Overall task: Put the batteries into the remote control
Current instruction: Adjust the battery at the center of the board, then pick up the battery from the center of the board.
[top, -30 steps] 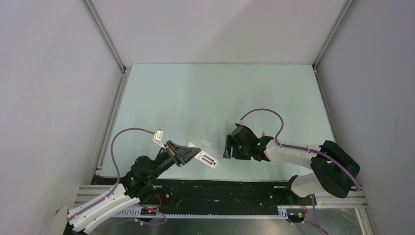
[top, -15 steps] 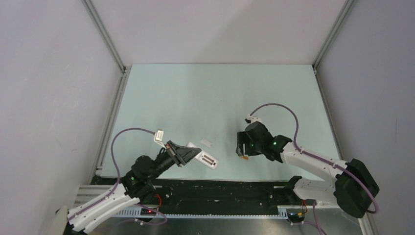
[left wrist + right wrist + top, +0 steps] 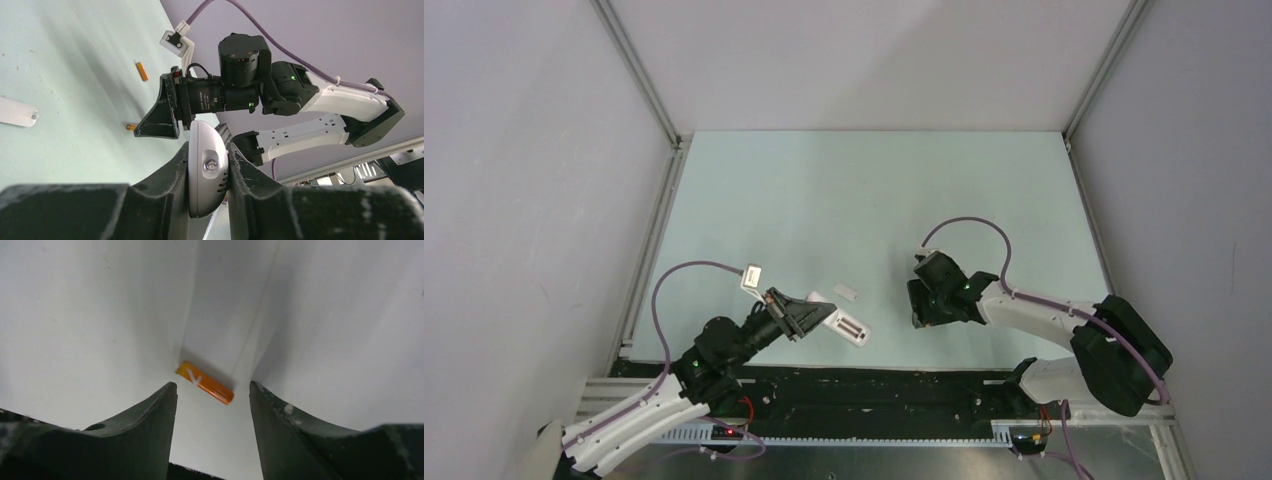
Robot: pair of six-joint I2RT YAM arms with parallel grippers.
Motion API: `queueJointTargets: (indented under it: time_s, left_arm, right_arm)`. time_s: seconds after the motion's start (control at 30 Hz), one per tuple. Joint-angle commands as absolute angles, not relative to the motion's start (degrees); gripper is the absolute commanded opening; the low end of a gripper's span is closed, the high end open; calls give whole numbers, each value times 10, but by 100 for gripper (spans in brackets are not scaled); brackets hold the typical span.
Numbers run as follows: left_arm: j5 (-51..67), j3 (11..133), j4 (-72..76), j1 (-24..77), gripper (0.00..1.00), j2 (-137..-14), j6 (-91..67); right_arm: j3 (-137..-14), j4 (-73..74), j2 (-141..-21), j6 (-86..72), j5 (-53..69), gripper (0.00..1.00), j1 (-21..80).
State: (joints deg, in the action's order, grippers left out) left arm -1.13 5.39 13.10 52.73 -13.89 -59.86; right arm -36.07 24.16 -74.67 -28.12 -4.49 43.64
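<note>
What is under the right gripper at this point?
One orange battery lies flat on the table between the open fingers of the right gripper; neither seems to touch it. In the top view the gripper covers it.

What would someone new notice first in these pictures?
An orange battery lies on the table between the open fingers of the right claw, right of centre near the front edge. To its left, the left claw is clamped shut on the white remote.
</note>
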Motion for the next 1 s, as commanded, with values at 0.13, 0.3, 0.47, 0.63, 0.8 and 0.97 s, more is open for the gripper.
queueJointTargets:
  time_s: [0.13, 0.3, 0.47, 0.63, 0.8, 0.97]
  left_arm:
    - [-7, 79, 150, 524, 0, -137, -584]
    - [-7, 77, 150, 524, 0, -135, -584]
    - [-7, 77, 150, 524, 0, -135, -584]
    - [-5, 79, 149, 524, 0, -136, -583]
    - [-4, 79, 149, 523, 0, -136, -582]
    - [-5, 82, 149, 524, 0, -136, -583]
  right_arm:
    - [-366, 208, -782, -262, -34, 52, 444]
    - [-366, 224, -781, -271, -36, 47, 458]
    - [-366, 247, -781, -295, -51, 44, 491]
    - [-366, 267, -786, -321, -66, 43, 516]
    - [-366, 284, -790, -339, -85, 41, 524]
    - [-366, 287, -791, -348, -82, 35, 525]
